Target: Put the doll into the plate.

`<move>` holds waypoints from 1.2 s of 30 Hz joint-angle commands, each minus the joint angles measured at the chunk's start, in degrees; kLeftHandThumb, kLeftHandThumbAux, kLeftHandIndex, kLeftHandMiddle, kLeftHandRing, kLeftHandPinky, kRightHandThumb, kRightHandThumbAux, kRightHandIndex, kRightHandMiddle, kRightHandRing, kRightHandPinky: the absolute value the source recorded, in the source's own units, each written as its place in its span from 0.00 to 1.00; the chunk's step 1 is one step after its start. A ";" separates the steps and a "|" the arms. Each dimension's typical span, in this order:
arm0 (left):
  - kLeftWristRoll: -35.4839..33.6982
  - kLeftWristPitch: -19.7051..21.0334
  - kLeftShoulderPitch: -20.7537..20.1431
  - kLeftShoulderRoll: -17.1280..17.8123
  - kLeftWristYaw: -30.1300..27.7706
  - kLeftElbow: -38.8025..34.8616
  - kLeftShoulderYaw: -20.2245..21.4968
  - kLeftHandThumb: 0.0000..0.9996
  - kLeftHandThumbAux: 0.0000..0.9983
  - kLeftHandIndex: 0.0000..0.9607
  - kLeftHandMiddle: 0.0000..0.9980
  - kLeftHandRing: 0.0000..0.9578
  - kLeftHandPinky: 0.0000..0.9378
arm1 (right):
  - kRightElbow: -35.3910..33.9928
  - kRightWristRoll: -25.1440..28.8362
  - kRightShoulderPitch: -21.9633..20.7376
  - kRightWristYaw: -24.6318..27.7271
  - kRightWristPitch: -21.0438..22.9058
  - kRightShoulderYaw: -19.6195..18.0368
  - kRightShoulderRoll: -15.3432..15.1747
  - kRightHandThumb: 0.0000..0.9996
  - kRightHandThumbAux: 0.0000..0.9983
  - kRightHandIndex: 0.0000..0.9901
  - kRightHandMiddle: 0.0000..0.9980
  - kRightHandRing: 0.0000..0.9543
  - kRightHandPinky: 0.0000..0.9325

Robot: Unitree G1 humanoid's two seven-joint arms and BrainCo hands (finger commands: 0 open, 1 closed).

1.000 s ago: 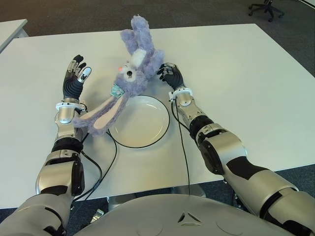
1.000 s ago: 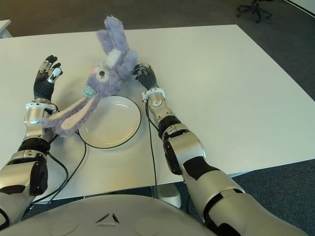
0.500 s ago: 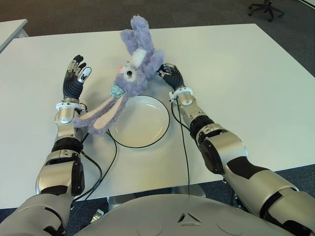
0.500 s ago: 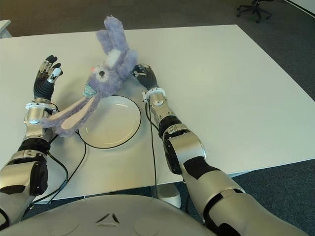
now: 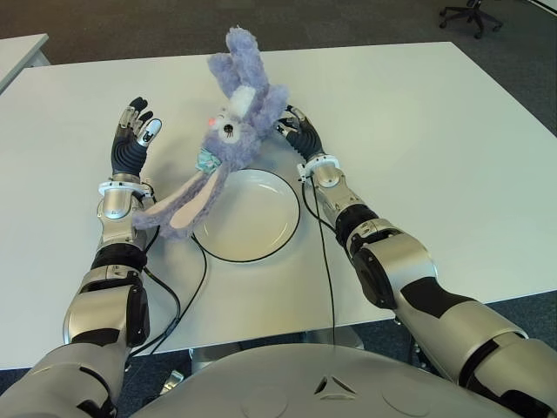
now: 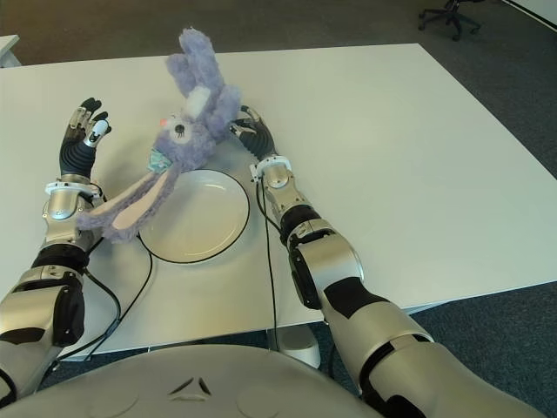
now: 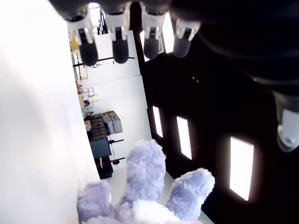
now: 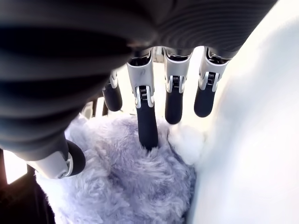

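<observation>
Wrist view shows the right hand (image 8: 140, 126) with fingers spread, tips pressed into the doll (image 5: 228, 131); eye views only show them touching. Left hand (image 5: 132, 139) is open and empty, left of the plate (image 5: 287, 233).

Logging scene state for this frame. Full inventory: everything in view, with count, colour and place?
plush rabbit doll: 1, lavender with white and pink patches, behind the plate's far-left rim, one long ear trailing toward the left forearm; not in the plate
plate: 1, white with dark rim, table centre-front, nothing in it
table: 1, white, under everything
second table: 1, white, far left corner
office chair: 1, dark, far right on the floor
cables: 2, black, along each forearm
left hand: open, fingers spread, left of the doll
right hand: fingers extended against the doll's right side, no closed grasp
</observation>
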 commanded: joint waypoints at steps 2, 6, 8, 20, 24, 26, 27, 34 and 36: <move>0.89 1.01 6.65 -4.07 -0.19 4.87 -1.11 0.00 0.45 0.00 0.07 0.10 0.13 | 0.62 -0.36 -4.30 0.60 1.71 0.48 8.69 0.51 0.49 0.07 0.09 0.11 0.15; 0.90 1.22 6.54 -3.94 -0.23 5.00 -1.10 0.00 0.45 0.00 0.07 0.10 0.14 | 0.63 -0.85 -4.69 0.90 1.78 1.14 8.71 0.49 0.49 0.06 0.08 0.10 0.15; 0.92 1.23 6.53 -3.93 -0.26 5.02 -1.12 0.00 0.44 0.00 0.07 0.10 0.14 | 0.67 -0.99 -4.89 1.02 1.92 1.31 8.72 0.48 0.49 0.06 0.08 0.10 0.15; 1.04 1.12 6.30 -3.89 -0.13 5.30 -1.15 0.00 0.45 0.00 0.07 0.10 0.12 | 1.09 -0.82 -5.84 1.61 2.66 1.20 9.32 0.49 0.47 0.06 0.07 0.09 0.14; 0.99 1.06 6.23 -3.97 0.00 5.45 -1.07 0.00 0.45 0.00 0.08 0.10 0.12 | 1.17 -0.71 -6.05 1.53 3.01 1.07 9.47 0.49 0.47 0.06 0.05 0.08 0.13; 0.98 1.05 6.18 -3.96 0.04 5.54 -1.03 0.00 0.45 0.00 0.08 0.10 0.12 | 1.19 -0.61 -6.19 1.53 3.24 0.98 9.55 0.49 0.47 0.05 0.05 0.07 0.13; 0.98 1.03 6.17 -3.96 0.06 5.57 -1.02 0.00 0.45 0.00 0.08 0.10 0.12 | 1.20 -0.56 -6.24 1.54 3.34 0.94 9.59 0.49 0.47 0.05 0.04 0.07 0.13; 1.05 0.86 6.03 -3.82 0.22 5.91 -0.95 0.00 0.46 0.00 0.08 0.10 0.13 | 1.41 -0.50 -6.83 1.26 4.28 0.76 9.88 0.51 0.47 0.05 0.04 0.07 0.14; 1.07 0.87 5.98 -3.76 0.21 6.01 -0.94 0.00 0.46 0.00 0.08 0.10 0.13 | 1.46 -0.55 -6.96 1.12 4.43 0.75 9.95 0.51 0.47 0.05 0.04 0.07 0.14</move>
